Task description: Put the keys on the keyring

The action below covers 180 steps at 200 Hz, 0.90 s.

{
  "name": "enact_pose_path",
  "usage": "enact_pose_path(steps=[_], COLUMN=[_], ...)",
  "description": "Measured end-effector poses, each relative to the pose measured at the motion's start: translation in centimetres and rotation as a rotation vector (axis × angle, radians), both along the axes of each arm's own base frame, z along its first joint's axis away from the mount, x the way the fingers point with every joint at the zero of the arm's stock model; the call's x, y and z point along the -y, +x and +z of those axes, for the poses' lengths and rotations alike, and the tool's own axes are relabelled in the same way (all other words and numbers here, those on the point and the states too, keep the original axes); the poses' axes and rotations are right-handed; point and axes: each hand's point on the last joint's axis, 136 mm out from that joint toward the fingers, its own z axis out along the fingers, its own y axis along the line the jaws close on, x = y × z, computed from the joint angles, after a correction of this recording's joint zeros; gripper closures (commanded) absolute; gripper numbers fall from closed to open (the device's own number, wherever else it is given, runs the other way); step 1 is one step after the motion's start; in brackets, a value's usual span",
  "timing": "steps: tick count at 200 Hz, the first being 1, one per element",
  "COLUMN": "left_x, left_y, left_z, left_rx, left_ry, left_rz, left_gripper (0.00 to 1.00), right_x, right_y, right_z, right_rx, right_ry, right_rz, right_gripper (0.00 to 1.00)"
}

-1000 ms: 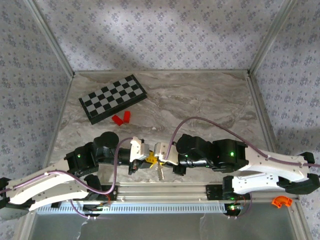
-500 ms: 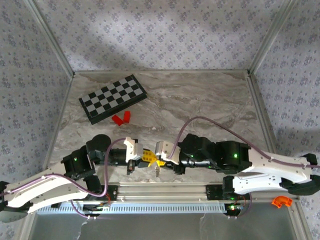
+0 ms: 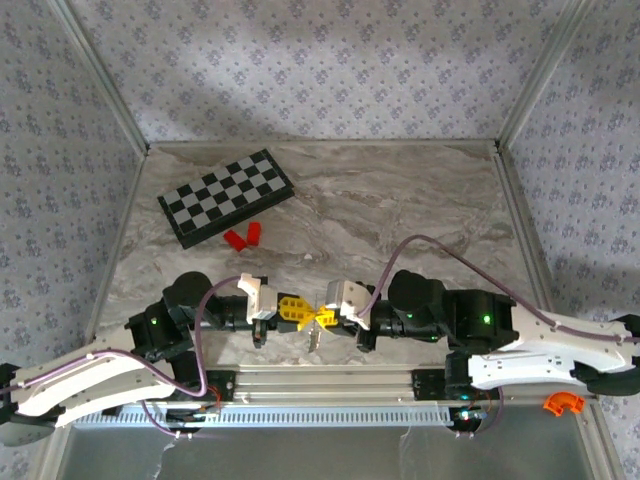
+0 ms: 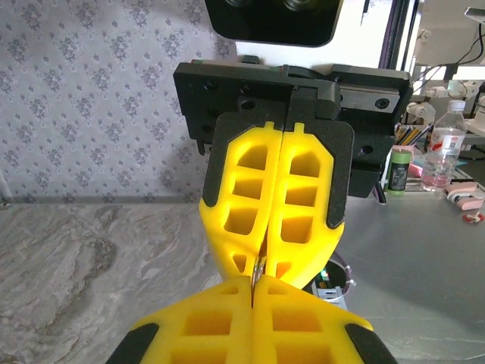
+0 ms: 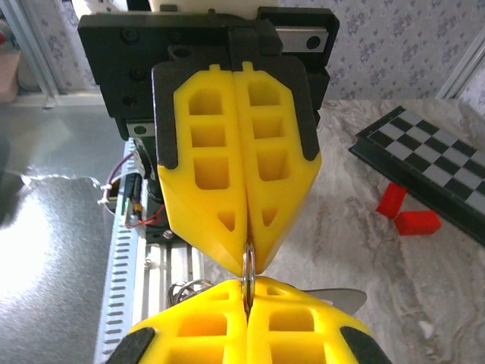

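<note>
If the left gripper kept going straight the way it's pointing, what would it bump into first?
The left gripper would hit the right gripper almost at once; their tips face each other, pinching the keyring.

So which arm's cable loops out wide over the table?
The right arm's purple cable arches wide over the table; the left arm's cable curls close above its wrist.

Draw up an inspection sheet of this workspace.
Surface: marble table.
Job's things: ring pinched between both grippers' tips; keys hang below them.
Clutter: chessboard and two red blocks at far left; orange piece beyond the near right edge.
Grippers: left gripper and right gripper shut, tip to tip.
Cables: purple cables loop over each arm.
Surroundings: patterned walls, metal frame.
</note>
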Motion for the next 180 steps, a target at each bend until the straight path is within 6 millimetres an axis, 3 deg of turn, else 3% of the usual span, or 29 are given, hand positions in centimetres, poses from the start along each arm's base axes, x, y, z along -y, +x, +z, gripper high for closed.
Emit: enact_pose_path(steps=[24,49,106,153,180], left_x=[0.2,0.4,0.8,0.9,0.9], left_y=[0.1,0.2,1.1,1.0,1.0], left_z=[-0.3,-1.0,-2.8,-4.1,-4.2], left_rx=[-0.003,0.001,0.004,0.003,0.003], left_ry=[0.007,0.04,0.189,0.241,0.246], left_rz=[-0.003,0.0,0.036,0.026,0.024], left_gripper=[1.0,0.88,0.8,1.0,1.0], right_x=[0.1,0.2,0.3,0.6,0.6], right_y=[0.0,0.0,0.5,0.6,0.5], right_z=[0.0,-0.6,-2.2,-3.5,-3.6], right_rx=[0.001,-0.004,-0.033,-0.053,-0.057], right_ry=[0.0,-0.023,-0.21,-0.306,-0.312], right_rz=[0.0,-0.002,-0.026,-0.027,-0.023], right_gripper=[1.0,1.0,1.0,1.0,1.0])
